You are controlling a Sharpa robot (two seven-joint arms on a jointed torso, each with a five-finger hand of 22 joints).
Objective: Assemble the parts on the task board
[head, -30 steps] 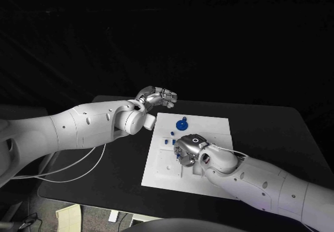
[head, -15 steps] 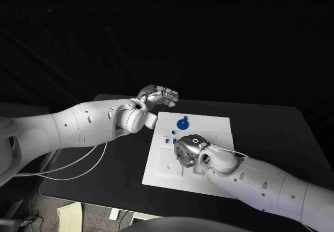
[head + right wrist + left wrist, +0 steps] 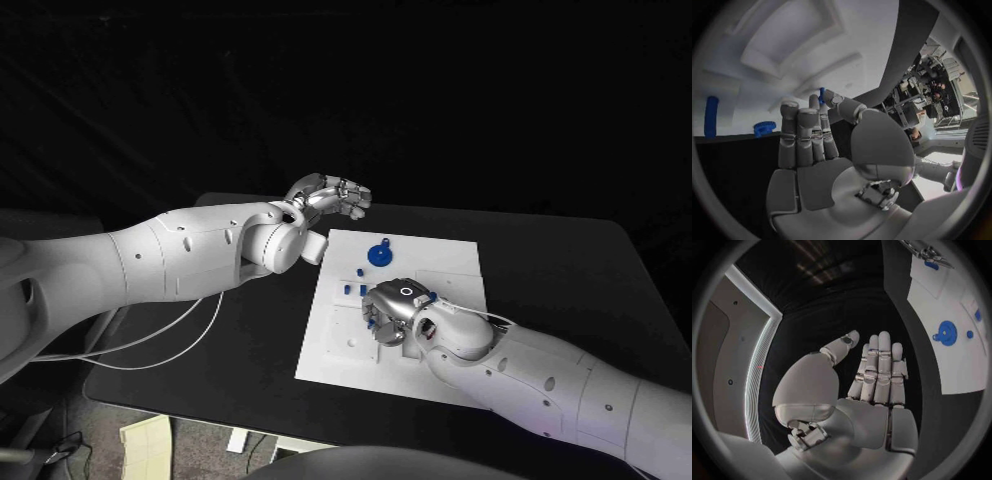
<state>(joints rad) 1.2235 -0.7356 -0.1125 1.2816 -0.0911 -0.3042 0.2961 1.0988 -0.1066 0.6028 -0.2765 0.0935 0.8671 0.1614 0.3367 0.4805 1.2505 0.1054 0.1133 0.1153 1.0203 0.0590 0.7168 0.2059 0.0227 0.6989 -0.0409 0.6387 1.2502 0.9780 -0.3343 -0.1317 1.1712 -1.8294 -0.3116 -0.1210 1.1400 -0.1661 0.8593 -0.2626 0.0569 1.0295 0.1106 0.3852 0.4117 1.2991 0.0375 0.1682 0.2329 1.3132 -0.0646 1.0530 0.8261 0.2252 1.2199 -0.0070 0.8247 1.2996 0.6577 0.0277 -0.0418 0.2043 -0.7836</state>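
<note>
One small blue pin (image 3: 821, 95) is pinched upright at the fingertips of the right hand (image 3: 392, 312), low over the task board (image 3: 433, 270). The left hand (image 3: 329, 197), flat-fingered and empty, is held well beyond the board's far-left corner.

Lab: black-draped table (image 3: 577, 260), white robot arms

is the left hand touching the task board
Apart. In the head view the left hand hovers beyond the task board; the left wrist view shows dark table between its fingers and the board.
</note>
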